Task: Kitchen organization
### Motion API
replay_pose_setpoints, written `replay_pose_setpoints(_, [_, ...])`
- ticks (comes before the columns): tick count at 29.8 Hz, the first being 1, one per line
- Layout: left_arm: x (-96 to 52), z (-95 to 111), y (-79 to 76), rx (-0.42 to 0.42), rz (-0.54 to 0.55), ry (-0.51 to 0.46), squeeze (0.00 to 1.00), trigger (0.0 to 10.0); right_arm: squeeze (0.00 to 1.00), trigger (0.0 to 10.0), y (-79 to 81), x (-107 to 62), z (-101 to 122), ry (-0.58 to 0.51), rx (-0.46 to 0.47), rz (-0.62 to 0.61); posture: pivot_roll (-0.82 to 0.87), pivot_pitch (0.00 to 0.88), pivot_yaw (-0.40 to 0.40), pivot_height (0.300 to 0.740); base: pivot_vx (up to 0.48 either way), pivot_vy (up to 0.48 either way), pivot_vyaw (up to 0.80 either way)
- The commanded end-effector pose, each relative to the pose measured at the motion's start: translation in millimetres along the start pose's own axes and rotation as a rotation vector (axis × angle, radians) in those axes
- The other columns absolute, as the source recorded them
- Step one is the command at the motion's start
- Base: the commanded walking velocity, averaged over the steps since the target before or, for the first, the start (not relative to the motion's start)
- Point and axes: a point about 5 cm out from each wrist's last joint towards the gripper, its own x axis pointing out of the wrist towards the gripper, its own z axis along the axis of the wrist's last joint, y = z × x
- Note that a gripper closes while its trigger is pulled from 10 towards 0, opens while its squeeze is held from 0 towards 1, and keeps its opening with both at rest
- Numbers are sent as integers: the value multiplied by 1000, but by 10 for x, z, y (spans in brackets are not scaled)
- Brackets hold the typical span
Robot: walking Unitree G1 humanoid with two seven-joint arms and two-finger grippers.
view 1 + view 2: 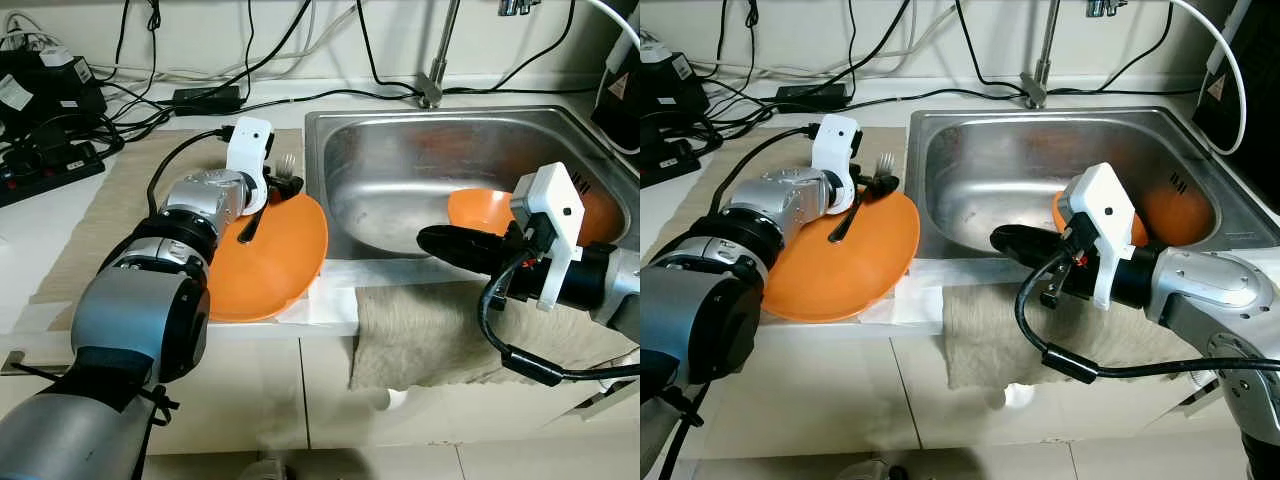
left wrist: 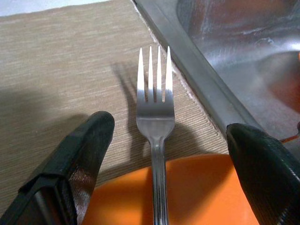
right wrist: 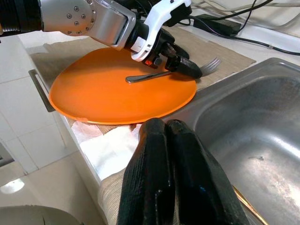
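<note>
A large orange plate (image 1: 275, 265) lies flat on the counter just left of the sink, its near edge over a white paper towel. A steel fork (image 2: 156, 117) rests on it, handle on the plate, four tines reaching past the far rim over the beige mat. Another orange dish (image 1: 480, 212) sits in the sink's right part.

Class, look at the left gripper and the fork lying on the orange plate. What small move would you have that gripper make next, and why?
Probably close the left gripper on the fork. Its fingers stand open on either side of the handle, which lies on the orange plate with the tines over the mat. The right gripper is shut near the sink.
</note>
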Motion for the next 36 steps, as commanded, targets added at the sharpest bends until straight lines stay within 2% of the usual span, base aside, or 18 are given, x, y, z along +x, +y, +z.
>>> replay_pose_setpoints(1, [8,-53,3,16,6,24,0,10000,0,10000,41,21,18,-1,-6,17,-116,0,74,740,0,0,0])
replay_pose_setpoints(5, [14,-78,-12,19,-1,38,0,10000,0,10000,48,29,14,-2,-5,18,-116,0,74,740,0,0,0])
replay_pose_setpoints(6, [19,-104,-22,31,-8,52,133,10000,0,10000,49,33,13,-2,-4,18,-116,0,74,740,0,0,0])
replay_pose_setpoints(7, [19,-104,-22,31,-8,52,133,10000,0,10000,49,33,13,-2,-4,18,-116,0,74,740,0,0,0])
replay_pose_setpoints(8, [21,-113,-29,37,-16,57,212,10000,0,10000,48,35,13,-2,-4,17,-116,0,74,740,0,0,0])
replay_pose_setpoints(9, [25,-130,-41,48,-32,64,137,0,0,10000,43,40,13,-2,-5,13,-116,0,73,740,0,0,0])
replay_pose_setpoints(10, [25,-130,-41,48,-32,64,137,0,0,10000,43,40,13,-2,-5,13,-116,0,73,740,0,0,0])
replay_pose_setpoints(11, [26,-137,-47,52,-40,66,0,0,0,10000,41,42,12,-2,-6,11,-116,0,73,740,0,0,0])
replay_pose_setpoints(24, [29,-146,-48,39,-49,54,0,0,0,10000,42,64,-10,-1,-2,6,-112,0,71,740,0,0,0])
replay_pose_setpoints(36, [-15,58,10,-14,-33,-41,0,0,0,10000,50,76,-38,0,6,-1,-110,0,71,740,0,0,0])
